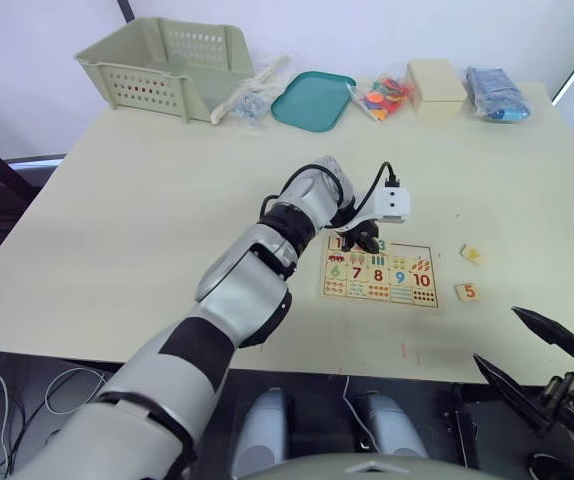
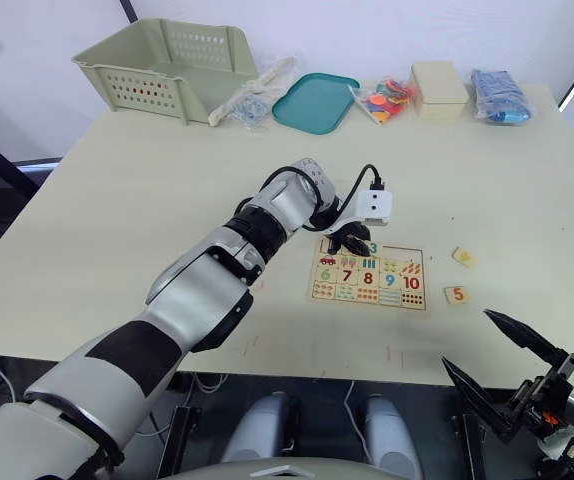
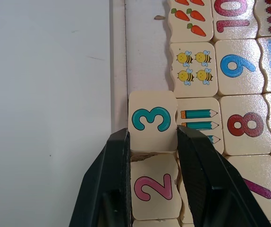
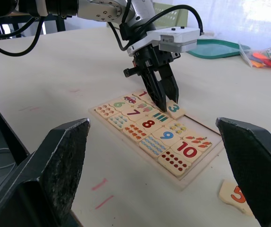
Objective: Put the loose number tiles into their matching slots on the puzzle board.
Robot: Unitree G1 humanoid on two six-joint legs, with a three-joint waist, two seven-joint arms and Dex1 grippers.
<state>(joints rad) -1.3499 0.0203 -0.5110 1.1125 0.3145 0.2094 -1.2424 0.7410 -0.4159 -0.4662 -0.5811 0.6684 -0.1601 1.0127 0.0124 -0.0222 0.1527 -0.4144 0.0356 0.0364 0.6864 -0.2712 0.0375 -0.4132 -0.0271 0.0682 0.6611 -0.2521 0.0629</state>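
Left wrist view: left gripper [image 3: 152,142] pinches the light-wood teal "3" tile [image 3: 151,120] over its slot, "2" tile [image 3: 154,187] seated between its fingers. Orange "5" tile [image 1: 468,292] loose beyond the open right gripper [image 1: 527,350]; two slots look empty.

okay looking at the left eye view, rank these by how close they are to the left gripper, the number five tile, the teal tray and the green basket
1. The number five tile, on the table just right of the puzzle board, nearest the left gripper.
2. The teal tray, at the far edge.
3. The green basket, far-left corner, farthest.
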